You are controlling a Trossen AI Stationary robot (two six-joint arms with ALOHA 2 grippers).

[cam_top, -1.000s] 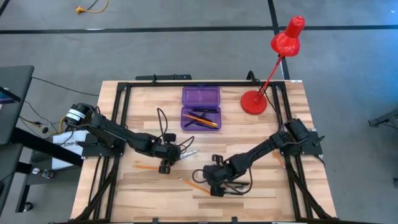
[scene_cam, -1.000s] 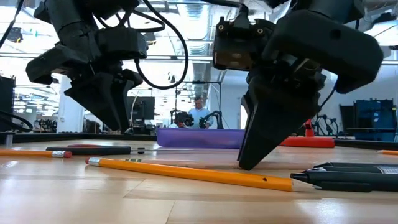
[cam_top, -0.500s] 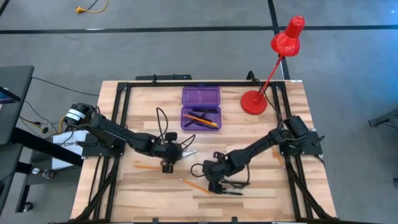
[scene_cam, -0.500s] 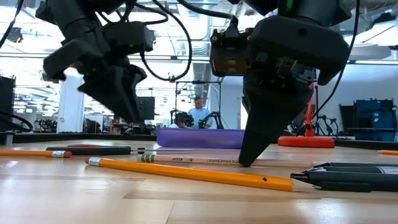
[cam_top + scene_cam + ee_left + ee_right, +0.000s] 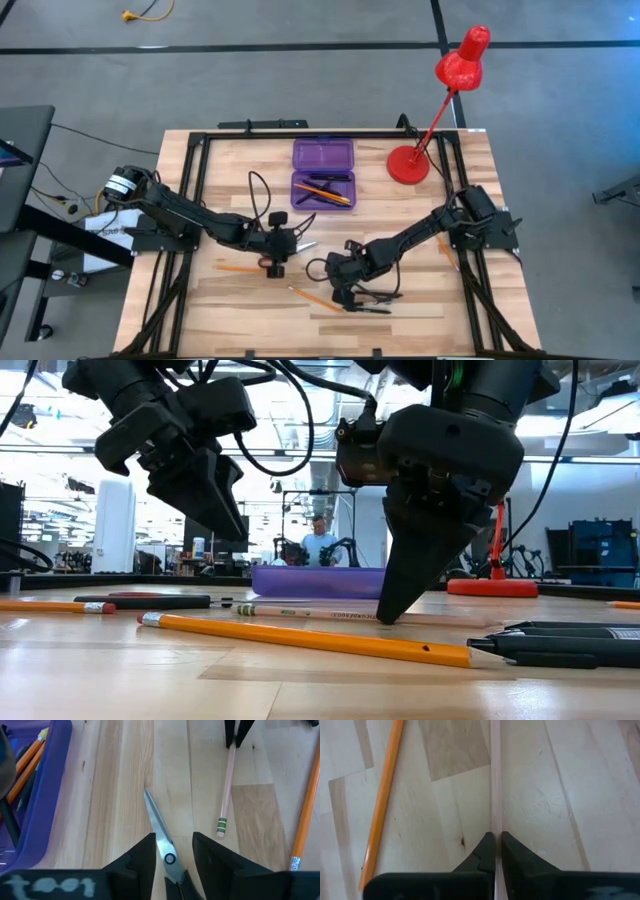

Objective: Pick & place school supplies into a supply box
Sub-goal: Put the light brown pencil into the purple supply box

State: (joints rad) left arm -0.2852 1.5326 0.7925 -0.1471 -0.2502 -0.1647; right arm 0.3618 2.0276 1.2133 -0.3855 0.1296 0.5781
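Observation:
The purple supply box (image 5: 322, 172) lies open at the table's far middle, with orange pencils and pens in its tray. My left gripper (image 5: 272, 258) is left of centre, raised off the table in the low view (image 5: 225, 520), and is part open above the scissors, which lie on the table. My right gripper (image 5: 345, 292) stands near the front middle, shut on a pale wooden pencil (image 5: 310, 614) that lies on the table. An orange pencil (image 5: 300, 638) lies just in front of the pale one. My left gripper is empty, with the scissors below its two fingers (image 5: 142, 860); in its wrist view the pivot screw (image 5: 170, 858) shows in the gap and the blades (image 5: 152, 812) stick out ahead. The gripper hides most of the handles there. My right gripper pinches the pale pencil's two sides (image 5: 495, 827) between its fingertips, at the end (image 5: 232, 747) away from the eraser (image 5: 221, 827). The fingers come down steeply from above. The pencil lies flat on the table.
Black pens (image 5: 560, 645) lie on the table right of my right gripper. The scissors' black and red handles and another orange pencil (image 5: 235, 268) lie toward the left. The red lamp's base (image 5: 408, 165) stands right of the box.
My right gripper has shifted a little toward the table's left and far side, rolled, and shut on the pale pencil, which has swung into sight behind the orange pencil. My left gripper has tipped upward, empty.

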